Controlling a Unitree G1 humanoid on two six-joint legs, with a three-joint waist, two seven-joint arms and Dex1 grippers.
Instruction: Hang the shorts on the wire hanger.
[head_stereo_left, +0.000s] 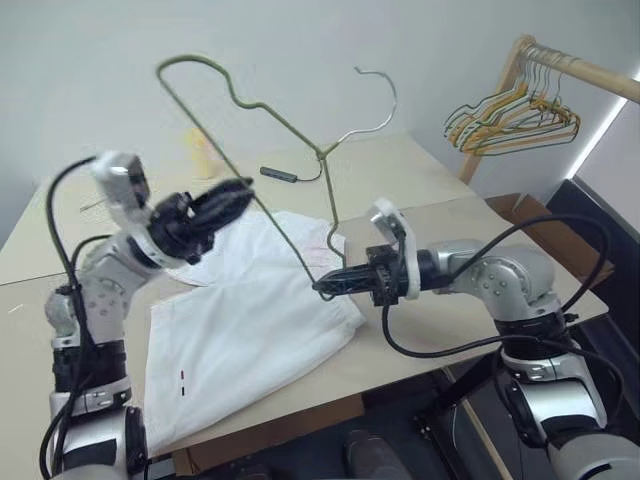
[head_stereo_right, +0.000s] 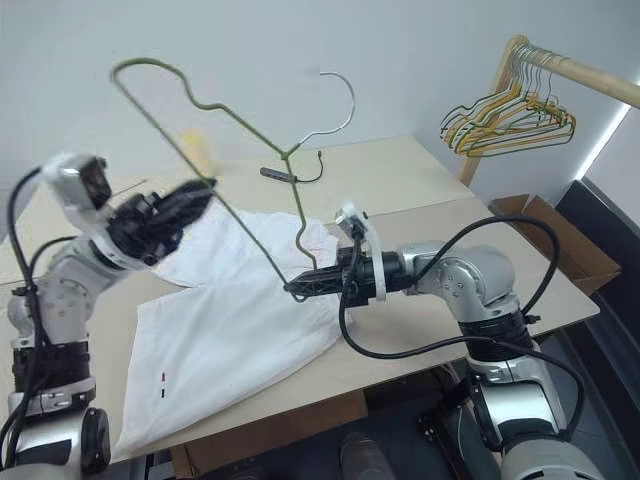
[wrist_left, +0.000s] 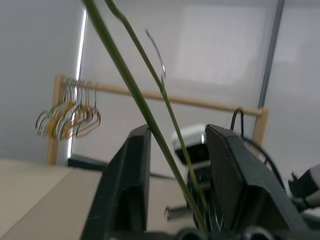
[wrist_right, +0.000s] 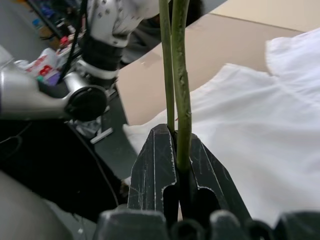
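Right hand (head_stereo_left: 328, 285) pinches the hanger (head_stereo_left: 290, 235) corner; left hand (head_stereo_left: 235, 200) stands open around its wire. Next, thread it into the shorts (head_stereo_left: 250, 320).

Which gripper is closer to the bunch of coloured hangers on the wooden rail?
The right. The right gripper sits mid-table, shut on the wire hanger, on the same side as the bunch of hangers. The left gripper is further off, across the shorts.

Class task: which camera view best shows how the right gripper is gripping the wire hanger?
The right wrist view: the right gripper is shut on the wire hanger, its wires pinched between the fingertips. The eye views show that grip small; the left wrist view shows the wires running between the open left gripper.
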